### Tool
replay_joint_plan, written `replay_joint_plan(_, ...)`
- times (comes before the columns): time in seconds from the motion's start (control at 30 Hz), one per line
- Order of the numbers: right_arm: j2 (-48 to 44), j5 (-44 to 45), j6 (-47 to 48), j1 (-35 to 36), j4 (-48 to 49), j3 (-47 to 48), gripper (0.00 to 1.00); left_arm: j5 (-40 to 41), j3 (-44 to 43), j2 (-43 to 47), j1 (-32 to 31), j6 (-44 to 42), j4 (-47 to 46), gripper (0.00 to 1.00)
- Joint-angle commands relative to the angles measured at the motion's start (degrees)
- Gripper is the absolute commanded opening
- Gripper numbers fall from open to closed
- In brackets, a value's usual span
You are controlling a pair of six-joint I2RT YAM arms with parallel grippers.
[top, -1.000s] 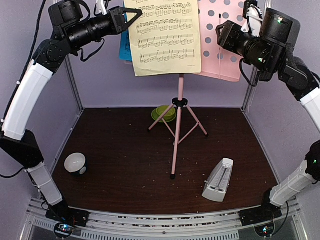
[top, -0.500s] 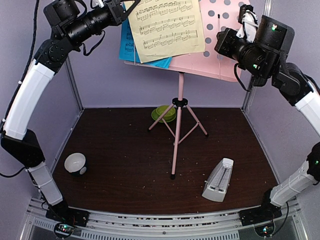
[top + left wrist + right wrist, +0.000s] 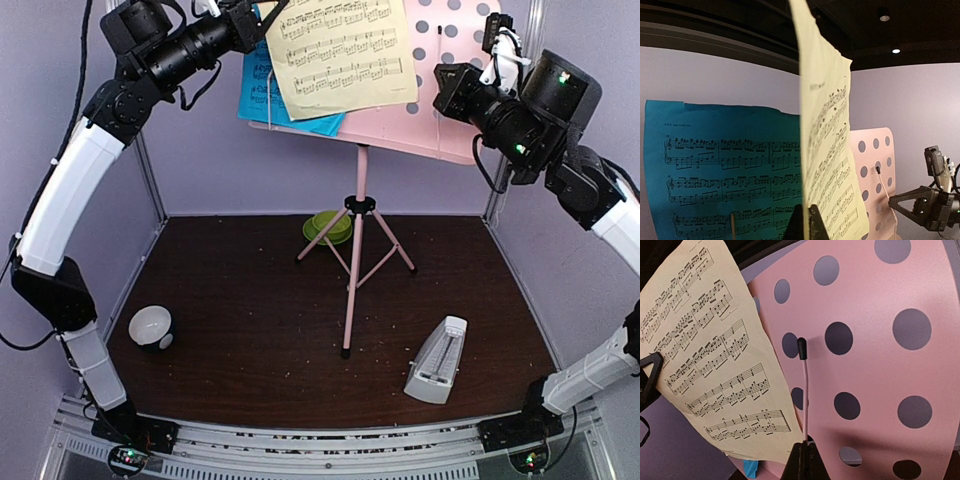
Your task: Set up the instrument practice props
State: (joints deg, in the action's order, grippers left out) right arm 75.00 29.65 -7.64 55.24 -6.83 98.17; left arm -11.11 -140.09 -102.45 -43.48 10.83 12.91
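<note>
Left claw (image 3: 805,225), pinching the yellow sheet (image 3: 345,55), has tilted it since, baring the blue sheet (image 3: 262,90); right claw (image 3: 804,460) pinches a wire (image 3: 805,395) on the stand (image 3: 440,120).

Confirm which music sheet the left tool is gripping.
The pale-yellow sheet: the left tool pinches its edge, so it hangs tilted in front. The blue sheet rests against the pink stand, ungripped.
</note>
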Motion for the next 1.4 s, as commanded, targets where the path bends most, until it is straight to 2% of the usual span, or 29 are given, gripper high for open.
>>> replay_joint_plan(0.0,-2.06,-5.08,5.92,-0.34,5.14,-3.12,0.00,-2.37,-1.41,-1.26,0.24,-3.55,-4.41,0.00)
replay_joint_plan(0.23,-3.80,-9.16,8.19,-1.64,7.28,-6.93,0.00,-6.68,-2.78,-4.32,-0.59,-5.08,-8.85,0.00)
replay_joint_plan(1.07,-7.59,-16.17,10.54,-2.29,10.43,-12.77,0.00,-8.92,-9.81,-13.66,-8.58,-11.92,-12.00,0.01)
replay_joint_plan(1.23,-7.68,-16.44,10.91,-2.21,11.02,-13.00,0.00,-8.84,-9.85,-14.13,-8.97,-12.51,-11.49,0.07)
replay_joint_plan(1.37,-7.34,-16.77,10.83,-2.31,11.21,-12.92,0.00,-7.42,-10.26,-14.03,-9.23,-13.38,-10.29,0.18)
